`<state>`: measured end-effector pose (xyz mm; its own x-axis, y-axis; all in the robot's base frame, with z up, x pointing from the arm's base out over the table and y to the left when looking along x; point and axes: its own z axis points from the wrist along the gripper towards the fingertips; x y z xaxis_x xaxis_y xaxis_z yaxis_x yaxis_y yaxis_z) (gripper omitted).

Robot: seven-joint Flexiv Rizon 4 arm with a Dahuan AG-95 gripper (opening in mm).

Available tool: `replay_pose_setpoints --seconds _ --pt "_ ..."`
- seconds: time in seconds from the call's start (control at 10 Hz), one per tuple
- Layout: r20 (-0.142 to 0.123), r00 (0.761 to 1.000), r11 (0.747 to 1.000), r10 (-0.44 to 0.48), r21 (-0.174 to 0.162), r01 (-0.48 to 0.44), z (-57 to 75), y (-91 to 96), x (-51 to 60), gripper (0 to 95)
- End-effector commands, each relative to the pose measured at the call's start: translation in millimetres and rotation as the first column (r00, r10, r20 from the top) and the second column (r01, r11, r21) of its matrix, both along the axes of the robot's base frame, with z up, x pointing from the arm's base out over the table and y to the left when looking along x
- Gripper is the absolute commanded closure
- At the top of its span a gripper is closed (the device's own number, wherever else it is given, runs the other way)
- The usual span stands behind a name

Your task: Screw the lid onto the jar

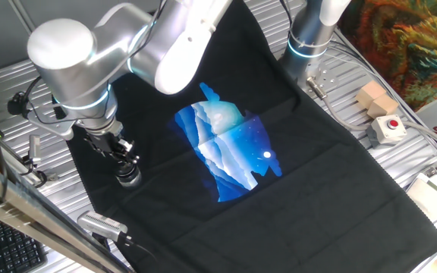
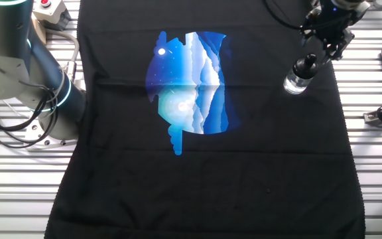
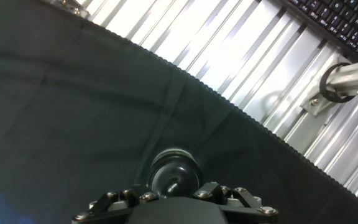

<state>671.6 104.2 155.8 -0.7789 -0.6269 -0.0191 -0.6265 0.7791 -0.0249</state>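
Directly below gripper [image 2: 323, 50]: lid [image 2: 305, 65] atop jar [image 2: 297, 82], on black cloth [image 2: 244, 172]. Fingers open above lid, not clamped. Best kept square while twisting, pressing lightly.

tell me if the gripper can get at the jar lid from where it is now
Probably yes: the gripper hangs right above the lid, which sits on the jar, and nothing lies between. The fingers do not touch it yet.
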Motion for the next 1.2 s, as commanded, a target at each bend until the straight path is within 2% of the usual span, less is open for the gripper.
replay_pose_setpoints --seconds 0.1,1.2 --pt "0.003 1.000 1.000 -0.001 -0.002 0.001 -1.8 -0.8 -1.3 38.0" --pt "0.013 1.000 1.000 -0.020 0.004 0.020 -19.0 0.0 -2.4 38.0"
